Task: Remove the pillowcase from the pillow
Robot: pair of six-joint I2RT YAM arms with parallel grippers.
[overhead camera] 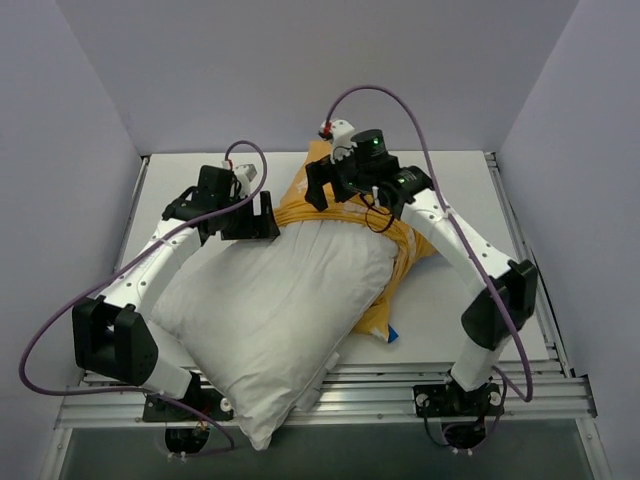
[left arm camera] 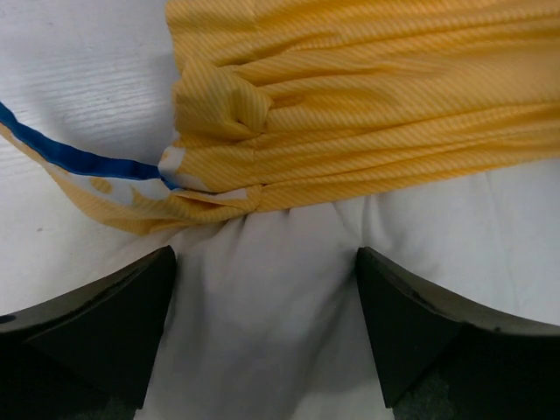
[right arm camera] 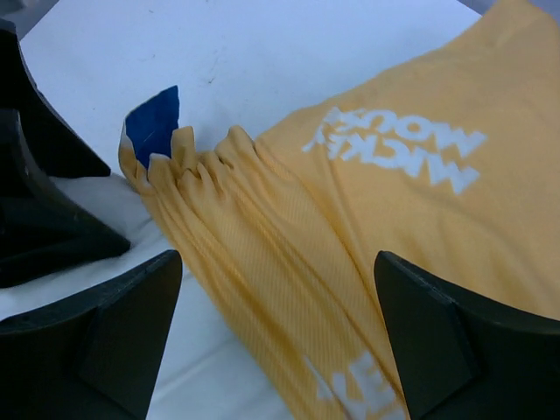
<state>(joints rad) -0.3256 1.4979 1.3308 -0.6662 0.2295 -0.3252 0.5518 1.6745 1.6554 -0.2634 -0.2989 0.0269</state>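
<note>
Left pincer (left arm camera: 262, 267), right pincer (right arm camera: 278, 267), splayed at pillowcase (left arm camera: 367, 114)

The pillowcase (right arm camera: 420, 227) is yellow-orange with fine diagonal stripes, white "Mickey Mouse" lettering and a blue edge, the pillow (overhead camera: 270, 300) plain white, the table (overhead camera: 435, 325) white.

Left pincer (left arm camera: 264, 280) and right pincer (right arm camera: 278, 280) gape wide (both empty).
</note>
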